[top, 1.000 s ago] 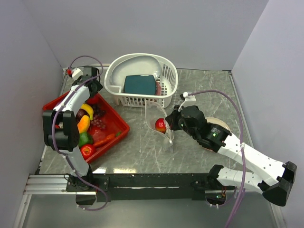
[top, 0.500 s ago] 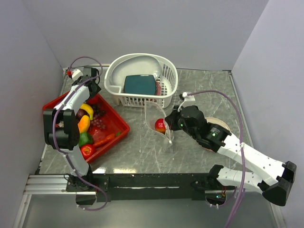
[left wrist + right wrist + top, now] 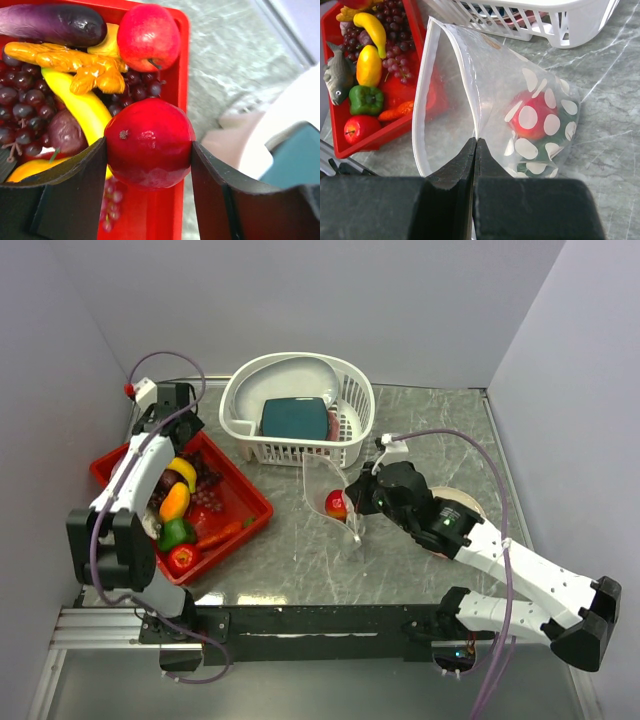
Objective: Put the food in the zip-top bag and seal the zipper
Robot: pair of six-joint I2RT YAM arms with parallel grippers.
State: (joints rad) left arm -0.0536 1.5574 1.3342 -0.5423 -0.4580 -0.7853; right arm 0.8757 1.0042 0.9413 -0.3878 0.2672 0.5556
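My left gripper [image 3: 149,150] is shut on a round red tomato [image 3: 149,143] and holds it above the far corner of the red tray [image 3: 177,60]. In the top view this gripper [image 3: 172,428] is at the tray's back end. Below it lie a banana [image 3: 85,107], purple grapes [image 3: 20,100], a red apple [image 3: 148,36] and an eggplant [image 3: 50,22]. My right gripper [image 3: 476,142] is shut on the rim of the spotted zip-top bag [image 3: 470,100], which stands open toward the tray. A red food piece [image 3: 532,117] lies inside the bag. The zipper strip [image 3: 422,90] runs round the open mouth.
The red tray [image 3: 250,502] also holds a green pepper [image 3: 365,99], a yellow piece [image 3: 369,65], a red apple [image 3: 359,127] and a grey toy fish [image 3: 337,75]. A white slotted basket [image 3: 295,375] with a teal block [image 3: 295,418] stands behind the bag [image 3: 325,485]. A round tan disc [image 3: 462,508] lies under my right arm.
My left arm has risen over the tray's far end with the tomato held. The right gripper and the bag have barely moved.
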